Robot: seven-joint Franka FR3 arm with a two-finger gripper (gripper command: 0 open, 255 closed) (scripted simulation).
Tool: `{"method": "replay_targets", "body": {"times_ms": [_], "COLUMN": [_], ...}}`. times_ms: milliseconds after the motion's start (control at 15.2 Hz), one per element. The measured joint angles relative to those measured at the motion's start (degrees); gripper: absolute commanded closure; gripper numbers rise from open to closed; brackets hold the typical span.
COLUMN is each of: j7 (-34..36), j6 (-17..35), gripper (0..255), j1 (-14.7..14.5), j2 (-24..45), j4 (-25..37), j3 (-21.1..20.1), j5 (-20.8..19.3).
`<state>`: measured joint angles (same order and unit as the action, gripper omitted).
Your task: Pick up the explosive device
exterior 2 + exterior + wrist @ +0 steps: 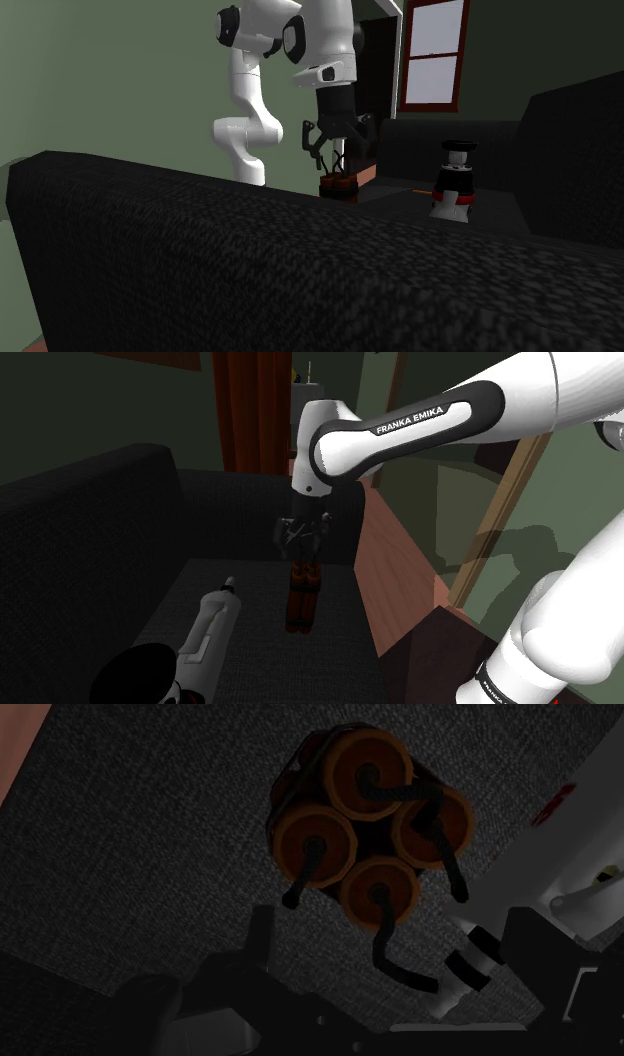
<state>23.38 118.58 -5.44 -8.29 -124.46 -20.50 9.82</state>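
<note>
The bundle of orange dynamite sticks [303, 597] is stood upright on the dark sofa seat [255, 587], just below the jaws. The jaws are held spread above it, with nothing pinched. A white spray bottle [210, 627] is laid near, to the shoulder view's left.

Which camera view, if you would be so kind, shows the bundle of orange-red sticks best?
The wrist view: the bundle of four orange-red sticks with black fuses faces it end-on, each stick distinct. The shoulder view shows it upright but dim; the second exterior view shows its top above a black sofa back.
</note>
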Motion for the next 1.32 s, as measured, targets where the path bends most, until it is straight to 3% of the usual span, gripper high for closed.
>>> {"method": "replay_targets", "body": {"times_ms": [660,1320], "j7": [0.0,0.3], "j6": [0.5,-6.5], "gripper": [255,255], "j1": [0.0,0.2], "j2": [0.0,-1.6], "j4": [-0.4,4.9], "j3": [0.0,0.5], "j5": [0.0,0.0]}}
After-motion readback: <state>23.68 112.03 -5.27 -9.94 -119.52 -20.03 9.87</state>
